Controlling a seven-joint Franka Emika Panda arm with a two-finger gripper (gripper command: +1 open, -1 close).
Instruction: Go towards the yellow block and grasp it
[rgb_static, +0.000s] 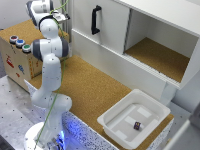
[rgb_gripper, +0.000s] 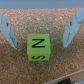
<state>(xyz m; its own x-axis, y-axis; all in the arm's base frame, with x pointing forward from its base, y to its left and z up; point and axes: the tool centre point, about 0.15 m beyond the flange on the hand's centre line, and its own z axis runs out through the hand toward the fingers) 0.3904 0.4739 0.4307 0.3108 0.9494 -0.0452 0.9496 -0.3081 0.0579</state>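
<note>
The yellow block lies on the cork surface in the wrist view, with a black N on its top face and an S on its side. My gripper is open, with one finger on each side of the block and a gap between each finger and the block. In the exterior view the gripper is at the far upper left, over a raised cork-topped box. The block itself is hidden there.
A wooden box with coloured buttons stands at the exterior view's left. A white cabinet with a black handle and an open compartment runs along the back. A white tray holding a small dark object sits lower right.
</note>
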